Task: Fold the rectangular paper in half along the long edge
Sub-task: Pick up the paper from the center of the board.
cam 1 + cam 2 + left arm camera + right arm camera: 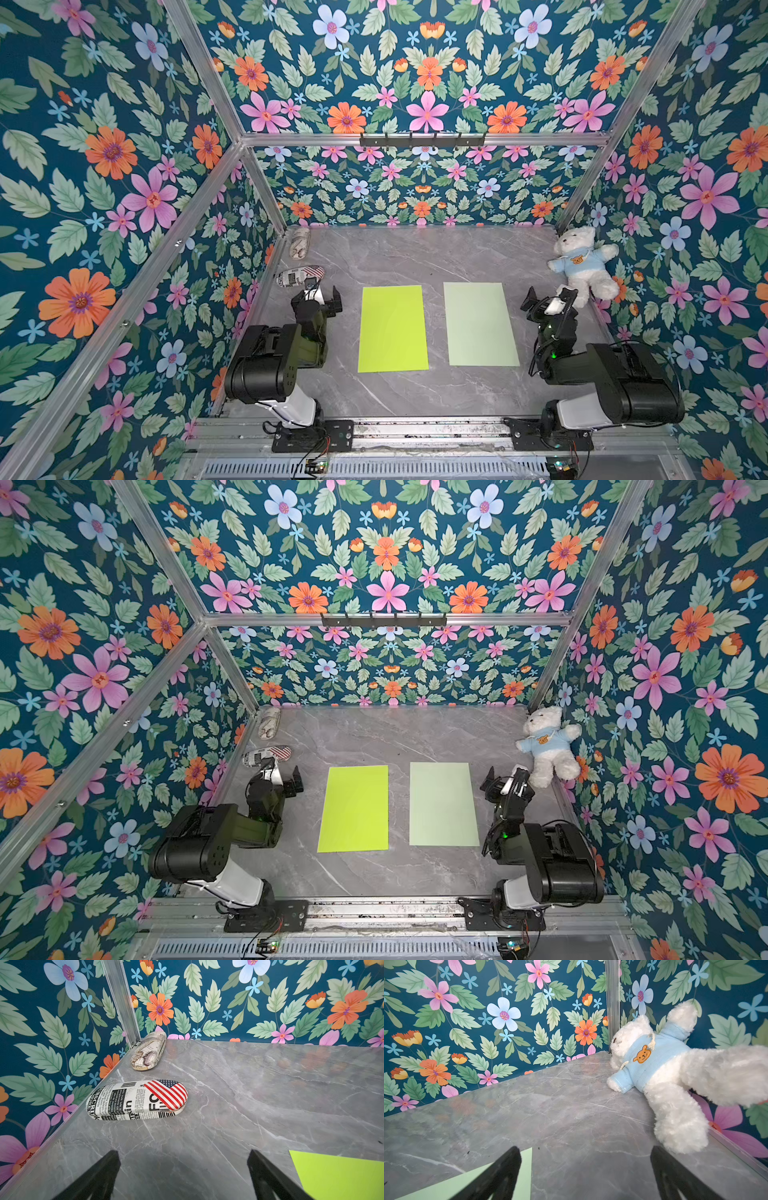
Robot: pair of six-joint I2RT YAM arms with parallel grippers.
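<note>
The left hand (184, 1153) has its two black, wedge-shaped fingers (104, 1174) spread wide with nothing between them. It is poised over bare tabletop (415, 257), a smooth, faintly glossy grey slab veined in white like marble. Just beside this hand lies the far corner of a lime-yellow paper sheet (392, 328), flat, matt, crisp-edged and unfolded. The right hand (585, 1149) is likewise fully spread and holds nothing. One of its fingers crosses the far corner of a pale green paper sheet (480, 324) in the wrist view, but I cannot tell whether it touches. The two rectangular sheets lie side by side in the middle of the tabletop, apart, with their long edges running away from the arms.

Beyond the left hand is a rounded, oblong hard glasses case (137, 1100) with a fine grained covering, printed as newsprint with a stars-and-stripes flag. A second case (148, 1051), cream with an old-map print, sits in the corner by the aluminium post (122, 1001). Beyond the right hand a fluffy white teddy bear (654, 1059) lies against the wall. It wears a soft light-blue pullover with cord ties and an orange bear-face patch. The walls (104, 166) are smooth panels printed with flowers and leaves on dark teal.

On the newsprint case, a large "FO" and "UBSCRIB" can be read; the small print is too fine.
</note>
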